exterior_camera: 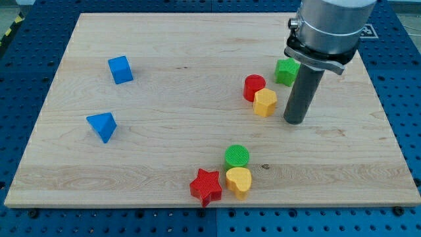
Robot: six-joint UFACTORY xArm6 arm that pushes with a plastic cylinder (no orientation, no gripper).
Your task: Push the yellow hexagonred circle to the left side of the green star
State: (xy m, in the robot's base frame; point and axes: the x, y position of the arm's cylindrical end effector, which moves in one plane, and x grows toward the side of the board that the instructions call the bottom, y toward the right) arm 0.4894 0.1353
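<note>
The yellow hexagon (265,103) lies right of centre on the wooden board, touching the red circle (254,87) just up and to its left. The green star (286,71) sits up and to the right of them, partly hidden by the arm. My tip (295,121) rests on the board just right of the yellow hexagon, a small gap away, and below the green star.
A green circle (237,157), a yellow heart (239,182) and a red star (206,187) cluster near the view's bottom. A blue cube (120,69) and a blue triangle (102,126) lie at the left. The board's right edge (388,118) is well away from the tip.
</note>
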